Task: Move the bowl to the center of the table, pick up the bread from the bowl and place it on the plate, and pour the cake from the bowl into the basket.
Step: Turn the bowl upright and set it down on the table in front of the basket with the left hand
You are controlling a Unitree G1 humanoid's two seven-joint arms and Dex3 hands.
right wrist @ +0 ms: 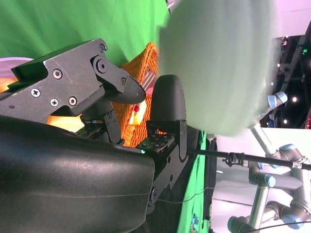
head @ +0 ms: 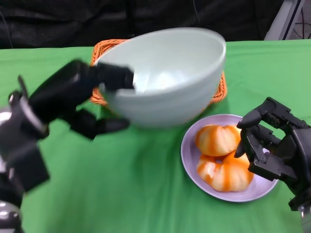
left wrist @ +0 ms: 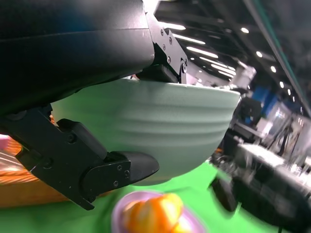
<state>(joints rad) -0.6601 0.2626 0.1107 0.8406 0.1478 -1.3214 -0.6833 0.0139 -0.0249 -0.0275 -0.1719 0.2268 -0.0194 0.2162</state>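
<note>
Pale green bowl (head: 167, 77), just one of them, sits in the upper middle of the head view, lifted and tipped so its mouth faces the camera. The left hand (head: 85, 99) grips it by the rim on the picture's left side, one finger hooked over the edge into the bowl and another pressed against the outside wall underneath. Can't make out anything inside it, the inner wall just looks bare.

One orange woven basket (head: 109, 48) peeks out behind the bowl, showing on both sides of it at the top of the green table (head: 121, 184).

One lilac plate (head: 192, 160) sits lower right, and it's got two orange-and-white pieces of bread (head: 218, 140) on it, touching each other.

The right hand (head: 272, 145) hangs at the plate's right edge with its fingers curled inward, holding nothing, just beside the bread.

The left wrist view shows the bowl's ribbed outside clamped between that hand's fingers.
</note>
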